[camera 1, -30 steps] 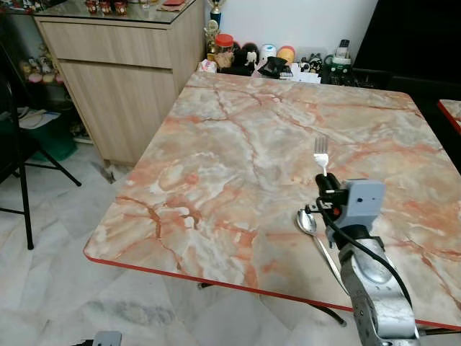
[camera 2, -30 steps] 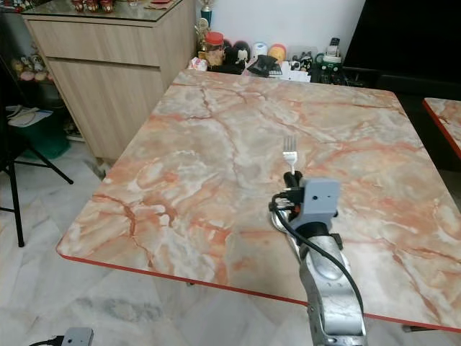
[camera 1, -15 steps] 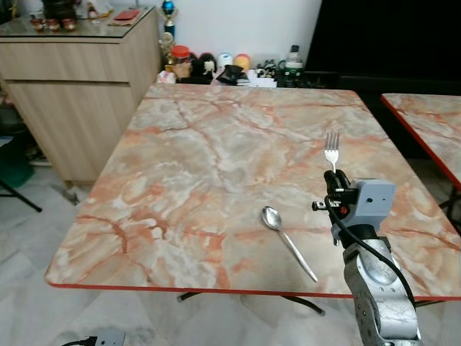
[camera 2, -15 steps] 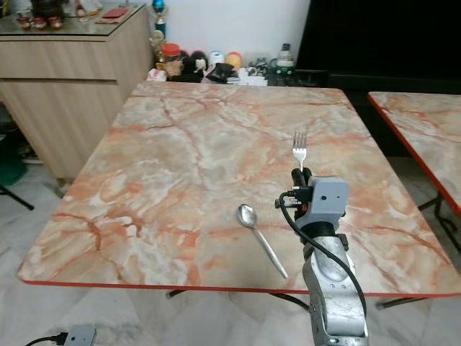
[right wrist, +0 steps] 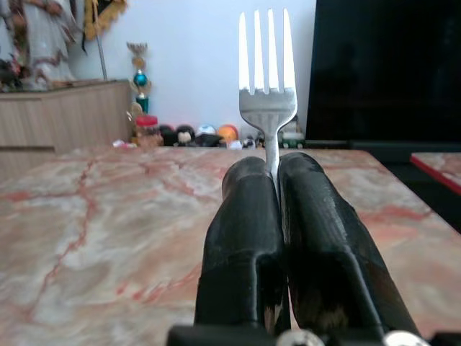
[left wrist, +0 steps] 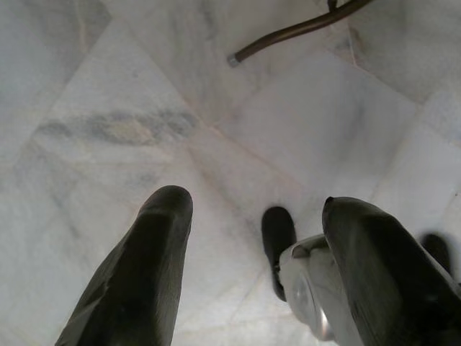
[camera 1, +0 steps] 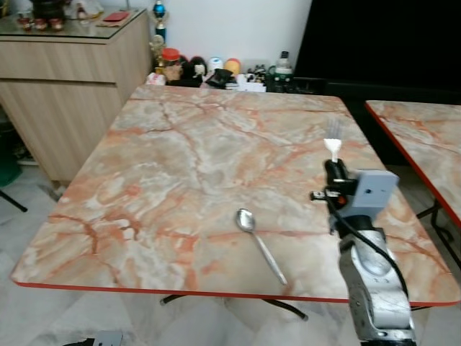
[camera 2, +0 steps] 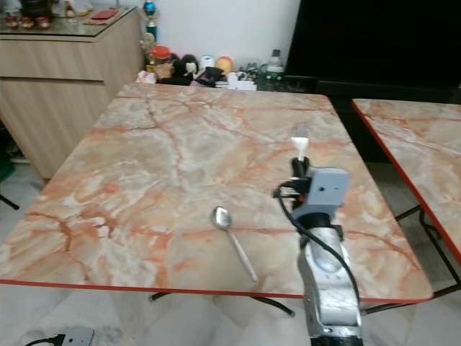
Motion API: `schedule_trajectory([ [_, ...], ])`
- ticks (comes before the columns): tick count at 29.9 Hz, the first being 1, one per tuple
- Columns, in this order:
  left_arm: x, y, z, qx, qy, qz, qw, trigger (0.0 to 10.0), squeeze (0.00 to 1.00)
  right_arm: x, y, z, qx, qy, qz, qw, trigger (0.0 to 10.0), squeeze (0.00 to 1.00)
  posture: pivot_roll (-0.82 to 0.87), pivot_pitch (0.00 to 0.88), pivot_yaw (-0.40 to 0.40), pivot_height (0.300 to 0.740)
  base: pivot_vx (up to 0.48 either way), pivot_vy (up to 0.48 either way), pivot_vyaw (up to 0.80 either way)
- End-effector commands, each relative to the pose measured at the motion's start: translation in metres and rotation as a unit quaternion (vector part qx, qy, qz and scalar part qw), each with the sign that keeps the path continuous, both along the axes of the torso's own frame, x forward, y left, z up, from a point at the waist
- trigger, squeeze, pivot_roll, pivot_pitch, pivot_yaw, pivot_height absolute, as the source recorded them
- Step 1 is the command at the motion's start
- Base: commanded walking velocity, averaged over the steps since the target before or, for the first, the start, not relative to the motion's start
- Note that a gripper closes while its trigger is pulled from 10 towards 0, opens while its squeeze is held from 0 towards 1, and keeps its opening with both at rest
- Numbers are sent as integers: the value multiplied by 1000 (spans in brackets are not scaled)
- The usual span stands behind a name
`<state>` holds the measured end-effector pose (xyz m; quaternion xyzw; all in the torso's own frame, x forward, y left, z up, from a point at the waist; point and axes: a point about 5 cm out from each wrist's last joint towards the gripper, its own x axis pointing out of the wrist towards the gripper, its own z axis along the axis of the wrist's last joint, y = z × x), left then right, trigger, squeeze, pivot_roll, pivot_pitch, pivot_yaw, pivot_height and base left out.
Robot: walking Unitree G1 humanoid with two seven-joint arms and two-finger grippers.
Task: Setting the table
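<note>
My right gripper (camera 1: 333,170) is shut on a silver fork (camera 1: 332,137), tines pointing away from me, held above the right part of the marble table (camera 1: 180,151). In the right wrist view the fork (right wrist: 267,72) stands up between the two closed black fingers (right wrist: 245,238). A silver spoon (camera 1: 260,244) lies flat on the table near the front edge, to the left of the right gripper. My left gripper (left wrist: 252,216) hangs open over the pale floor, nothing between its fingers.
A wooden cabinet (camera 1: 65,86) stands at the back left. Jars, small figures and bottles (camera 1: 216,71) crowd the far edge by the wall. A second marble table (camera 1: 425,144) stands to the right, with a gap between the two.
The camera has swung, so the whole table sits further left in view. The right gripper still holds the fork, now a little further forward over the table. The spoon lies where it was.
</note>
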<state>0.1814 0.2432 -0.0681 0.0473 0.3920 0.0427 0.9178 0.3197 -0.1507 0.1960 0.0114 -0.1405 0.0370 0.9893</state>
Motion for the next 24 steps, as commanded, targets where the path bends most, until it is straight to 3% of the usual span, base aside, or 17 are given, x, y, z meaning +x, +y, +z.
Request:
schedule_trajectory([
  [1,-6,-5,-4,-6,11,-5,1000,10000,0,-1,-9,-2,-1,2,-17,1000,10000,0,-47,114,0,740,0,-472,0],
  [24,-11,-3,-7,-1,22,5,1000,10000,0,-6,-18,1,-4,-10,-35,999,10000,0,-66,110,-6,740,0,-472,0],
])
